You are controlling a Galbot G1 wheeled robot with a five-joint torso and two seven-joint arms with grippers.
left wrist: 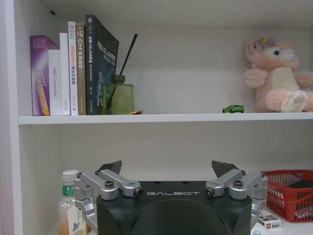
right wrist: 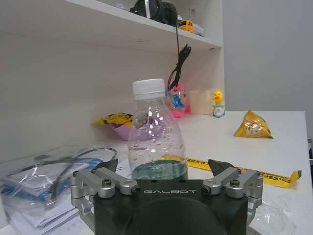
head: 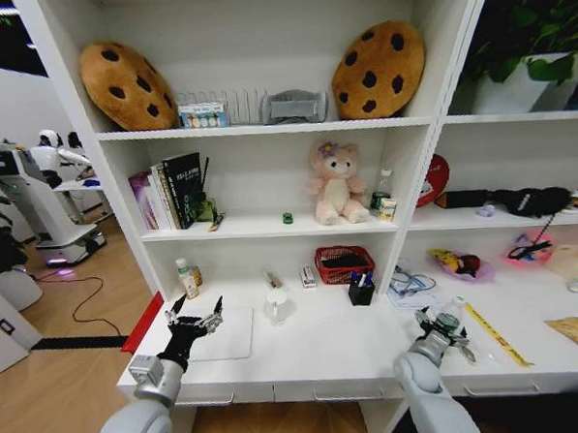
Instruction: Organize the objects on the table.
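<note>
My left gripper (head: 198, 304) (left wrist: 167, 166) hangs open over the left end of the white table (head: 325, 355), well above the slim white laptop (head: 226, 338). My right gripper (head: 442, 317) (right wrist: 164, 164) is open, its fingers on either side of an upright clear bottle (right wrist: 155, 132) with a white cap, not touching it. A tiny green toy car (head: 287, 218) (left wrist: 233, 108) sits on the shelf above. A clear cup (head: 276, 304), a black pen holder (head: 361, 291) and a tea bottle (head: 187, 277) stand at the back of the table.
A red basket (head: 345, 264) sits against the back wall. Bagged glasses (right wrist: 54, 176), a yellow tape strip (head: 494, 334) and a yellow snack bag (head: 571, 330) lie on the right. Books (left wrist: 73, 68), a reed diffuser (left wrist: 117, 98) and a pink plush bear (head: 335, 183) occupy the shelf.
</note>
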